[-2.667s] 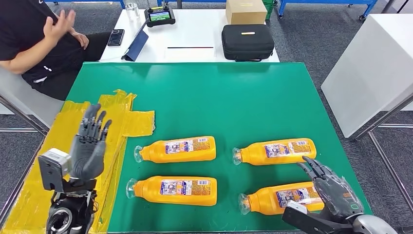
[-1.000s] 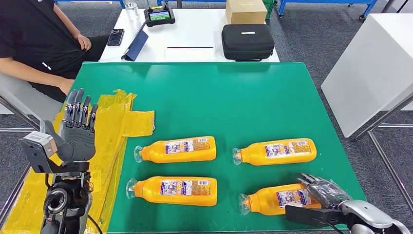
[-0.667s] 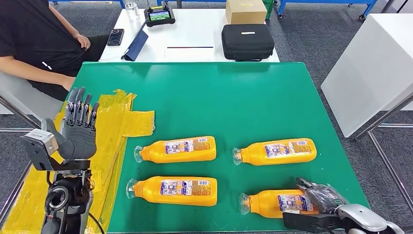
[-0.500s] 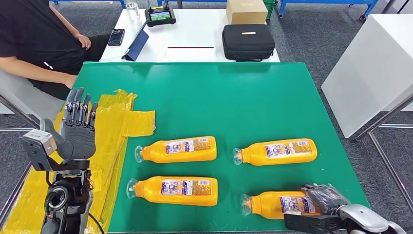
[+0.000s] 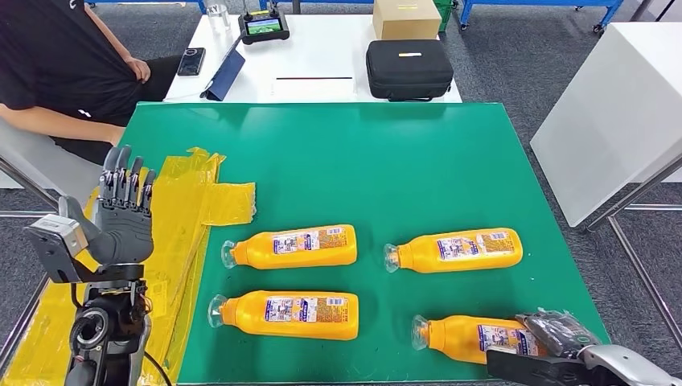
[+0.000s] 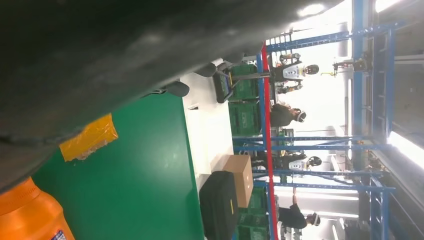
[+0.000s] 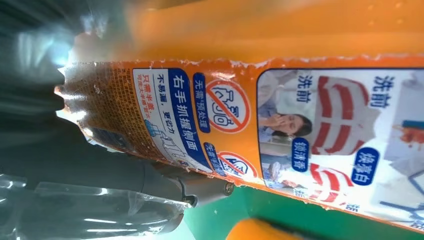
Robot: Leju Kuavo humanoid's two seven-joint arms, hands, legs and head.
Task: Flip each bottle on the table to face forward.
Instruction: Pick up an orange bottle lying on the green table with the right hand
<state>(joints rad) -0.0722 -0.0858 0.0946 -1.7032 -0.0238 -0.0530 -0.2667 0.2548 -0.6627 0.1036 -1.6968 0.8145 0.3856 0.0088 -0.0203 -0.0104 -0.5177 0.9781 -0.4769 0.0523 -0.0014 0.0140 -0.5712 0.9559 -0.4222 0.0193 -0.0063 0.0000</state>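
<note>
Gripping the near-right bottle by its labelled base end with my right hand at the green mat's front edge, I judge its smooth, rigid plastic slippery, left hand open.

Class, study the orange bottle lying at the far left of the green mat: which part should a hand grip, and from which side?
Probably the wide labelled body of the far-left bottle, taken from above, fingers spanning its near and far sides. It lies flat, neck toward the robot's left, and the neck is too narrow for a firm turn.
</note>
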